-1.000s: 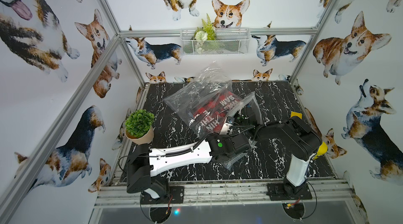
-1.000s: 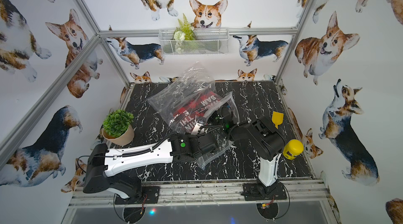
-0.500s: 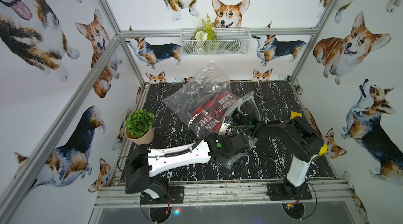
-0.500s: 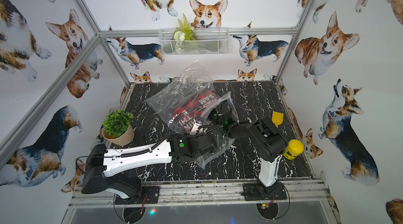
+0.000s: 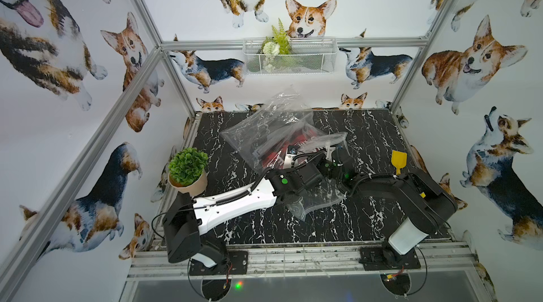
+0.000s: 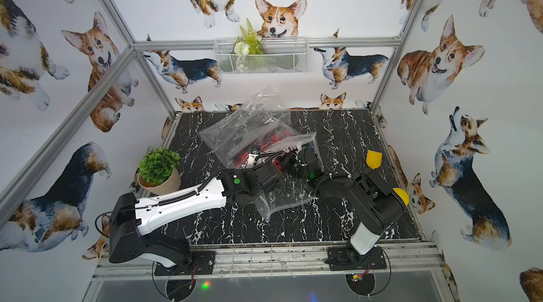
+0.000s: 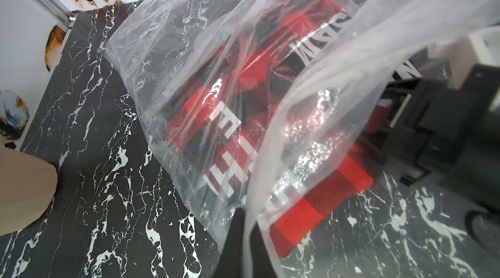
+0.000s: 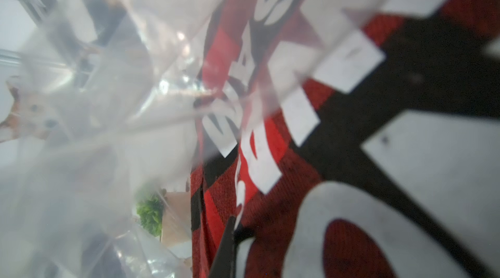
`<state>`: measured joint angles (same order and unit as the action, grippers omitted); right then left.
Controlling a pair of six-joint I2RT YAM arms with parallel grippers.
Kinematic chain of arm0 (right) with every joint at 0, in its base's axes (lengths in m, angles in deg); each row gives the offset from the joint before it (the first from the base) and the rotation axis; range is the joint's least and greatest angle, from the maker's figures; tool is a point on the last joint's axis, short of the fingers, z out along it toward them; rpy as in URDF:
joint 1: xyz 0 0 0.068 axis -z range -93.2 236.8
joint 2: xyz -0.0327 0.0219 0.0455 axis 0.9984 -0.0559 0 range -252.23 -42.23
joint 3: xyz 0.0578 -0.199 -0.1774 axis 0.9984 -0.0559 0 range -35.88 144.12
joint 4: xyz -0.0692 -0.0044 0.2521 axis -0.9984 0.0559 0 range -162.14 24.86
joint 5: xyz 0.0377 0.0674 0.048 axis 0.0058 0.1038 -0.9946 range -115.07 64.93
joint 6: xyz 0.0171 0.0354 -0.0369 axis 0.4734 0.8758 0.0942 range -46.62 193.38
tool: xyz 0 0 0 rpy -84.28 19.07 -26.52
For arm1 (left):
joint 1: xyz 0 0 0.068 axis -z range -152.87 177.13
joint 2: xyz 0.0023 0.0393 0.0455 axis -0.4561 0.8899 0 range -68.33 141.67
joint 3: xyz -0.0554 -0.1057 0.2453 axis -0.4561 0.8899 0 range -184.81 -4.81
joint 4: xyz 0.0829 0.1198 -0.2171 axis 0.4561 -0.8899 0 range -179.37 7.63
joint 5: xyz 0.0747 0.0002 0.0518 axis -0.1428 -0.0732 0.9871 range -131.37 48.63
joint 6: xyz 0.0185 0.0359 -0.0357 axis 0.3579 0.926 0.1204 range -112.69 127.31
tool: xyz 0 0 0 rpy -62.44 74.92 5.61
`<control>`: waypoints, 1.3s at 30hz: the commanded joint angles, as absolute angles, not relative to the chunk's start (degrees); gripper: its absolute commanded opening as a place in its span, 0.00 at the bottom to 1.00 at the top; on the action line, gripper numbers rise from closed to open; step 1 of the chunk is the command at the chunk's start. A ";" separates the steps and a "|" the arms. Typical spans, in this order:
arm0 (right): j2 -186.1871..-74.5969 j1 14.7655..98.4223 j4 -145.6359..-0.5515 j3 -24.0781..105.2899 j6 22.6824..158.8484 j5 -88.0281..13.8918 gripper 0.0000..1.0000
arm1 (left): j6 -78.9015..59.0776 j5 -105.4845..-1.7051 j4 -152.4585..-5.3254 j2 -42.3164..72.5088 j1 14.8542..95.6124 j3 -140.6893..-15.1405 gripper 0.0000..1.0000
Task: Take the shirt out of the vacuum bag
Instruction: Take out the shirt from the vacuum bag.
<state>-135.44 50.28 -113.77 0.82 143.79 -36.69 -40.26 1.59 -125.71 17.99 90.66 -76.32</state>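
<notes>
Reaching well inside the mouth of the vacuum bag point(image 5: 264, 127) with the right gripper point(image 8: 236, 232), and now pressed together there, having stood partly apart a second ago and a little farther back from the opening. Seems clamped on a fold of the shirt point(image 7: 311, 209), judging by the red-and-black cloth with white lettering bunched right at the one fingertip that shows in the right wrist view; cannot see the second finger. Pinching the bag's clear film with the left gripper point(image 7: 243, 237), shut as before, and holding that sheet lifted ahead of it so that the mouth gapes. Finding the shirt mostly inside the bag yet, directly ahead of both grippers, with one red corner uncovered beneath the raised film, low over the black marbled surface point(image 5: 352, 221). Marks, in all likelihood, the turn from reaching to pulling: grasp made, extraction not begun. Calls next for a draw back toward the right arm's base while keeping the left grip firm, lest bag and cloth slide off together.
</notes>
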 commanded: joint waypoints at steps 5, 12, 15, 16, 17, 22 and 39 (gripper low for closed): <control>-125.03 47.38 -108.87 -1.72 142.90 -37.64 0.00 | -41.00 -0.66 -123.34 19.29 88.44 -77.05 0.00; -107.22 47.07 -92.57 -3.86 137.72 -35.49 0.00 | -41.21 -1.32 -122.26 20.59 87.92 -76.38 0.00; -100.23 47.04 -86.69 -3.47 136.46 -34.81 0.00 | -41.11 -1.29 -121.93 20.70 87.71 -75.93 0.00; -98.61 47.03 -85.05 -3.14 136.18 -35.05 0.00 | -41.06 -1.44 -121.92 20.76 87.67 -75.87 0.00; -96.85 47.07 -82.68 -2.64 135.82 -35.18 0.00 | -41.03 -1.42 -122.01 20.86 87.60 -75.82 0.00; -87.44 47.07 -71.64 -0.63 133.91 -33.41 0.00 | -40.95 -1.36 -121.84 20.48 87.45 -75.09 0.00; -77.61 56.57 -42.28 20.18 123.59 -28.91 0.00 | -41.46 -2.08 -121.84 17.65 87.27 -70.25 0.00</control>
